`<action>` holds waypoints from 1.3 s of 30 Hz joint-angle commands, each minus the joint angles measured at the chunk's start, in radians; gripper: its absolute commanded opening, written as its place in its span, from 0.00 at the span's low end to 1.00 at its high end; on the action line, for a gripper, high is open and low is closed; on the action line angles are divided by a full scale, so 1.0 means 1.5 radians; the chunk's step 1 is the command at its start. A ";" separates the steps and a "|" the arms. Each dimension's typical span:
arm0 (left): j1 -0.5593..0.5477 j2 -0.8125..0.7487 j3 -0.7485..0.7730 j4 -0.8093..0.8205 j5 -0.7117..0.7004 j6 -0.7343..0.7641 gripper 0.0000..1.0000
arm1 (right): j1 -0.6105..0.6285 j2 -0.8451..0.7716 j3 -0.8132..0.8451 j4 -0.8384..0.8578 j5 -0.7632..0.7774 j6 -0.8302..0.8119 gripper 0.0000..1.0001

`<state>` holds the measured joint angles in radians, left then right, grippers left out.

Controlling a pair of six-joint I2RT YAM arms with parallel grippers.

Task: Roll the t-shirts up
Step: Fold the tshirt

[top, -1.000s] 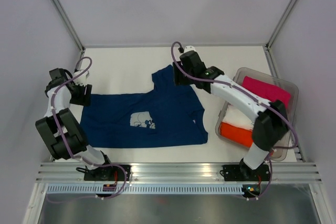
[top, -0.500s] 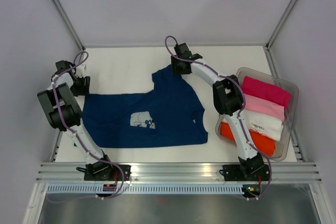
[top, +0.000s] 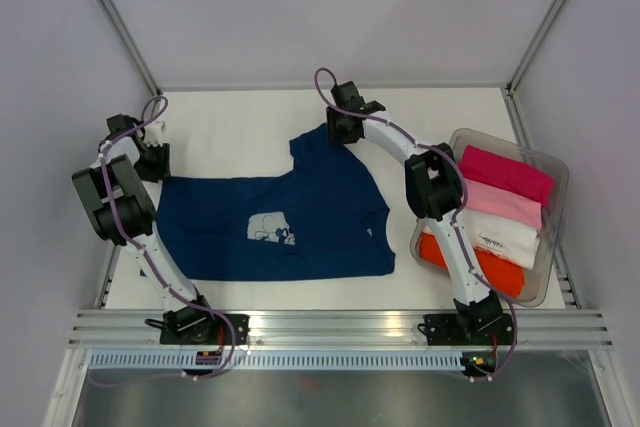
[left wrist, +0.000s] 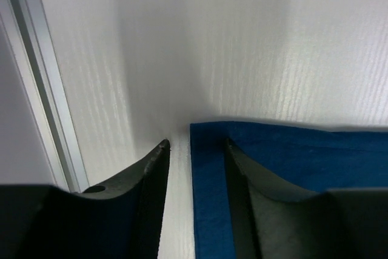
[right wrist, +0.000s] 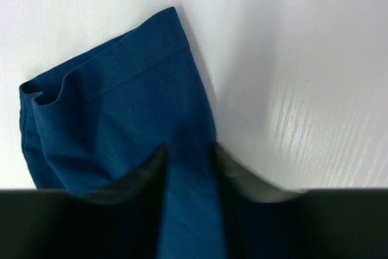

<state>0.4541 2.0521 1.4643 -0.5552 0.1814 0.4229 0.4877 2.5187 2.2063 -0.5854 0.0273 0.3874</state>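
The dark navy t-shirt [top: 280, 217] with a white chest print lies spread flat on the white table. My left gripper [top: 151, 161] is down at its far left corner. In the left wrist view the left gripper [left wrist: 196, 142] stands open, its jaws on either side of the blue corner edge [left wrist: 209, 198], with bare table showing beside the cloth. My right gripper [top: 339, 133] is at the far sleeve. In the right wrist view the right gripper [right wrist: 189, 147] is open, with a strip of the navy sleeve [right wrist: 121, 89] lying between its jaws.
A clear plastic bin [top: 556, 169] at the right holds rolled t-shirts: magenta [top: 505, 172], pale pink [top: 500, 205], white [top: 495, 234] and orange-red [top: 480, 263]. A metal frame rail [left wrist: 36, 89] runs close by the left gripper. White walls enclose the table.
Both arms have stretched out flatter over the table; the left gripper shifted back-left to the shirt's corner and the right settled at the sleeve end. The shirt has not moved.
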 commanded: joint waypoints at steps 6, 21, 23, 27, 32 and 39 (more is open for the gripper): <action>0.000 0.011 -0.002 -0.031 0.099 -0.007 0.24 | -0.003 -0.008 -0.015 0.014 -0.042 0.024 0.12; 0.002 -0.079 -0.042 -0.023 0.120 0.017 0.02 | -0.003 -0.222 -0.228 0.135 -0.088 0.029 0.00; 0.003 -0.100 -0.053 -0.022 0.113 0.027 0.02 | -0.003 -0.275 -0.272 0.155 -0.085 0.028 0.00; 0.017 -0.145 -0.086 -0.023 0.094 0.059 0.02 | -0.002 -0.366 -0.419 0.193 -0.077 0.028 0.00; 0.045 -0.199 -0.150 -0.027 0.098 0.103 0.02 | 0.002 -0.479 -0.560 0.218 -0.066 0.032 0.00; 0.074 -0.249 -0.203 -0.046 0.109 0.166 0.02 | 0.009 -0.604 -0.720 0.239 -0.048 0.046 0.00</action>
<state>0.5476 1.7271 1.1786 -0.6102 0.3019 0.5835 0.4938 1.7061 1.1805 -0.2787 -0.0662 0.4355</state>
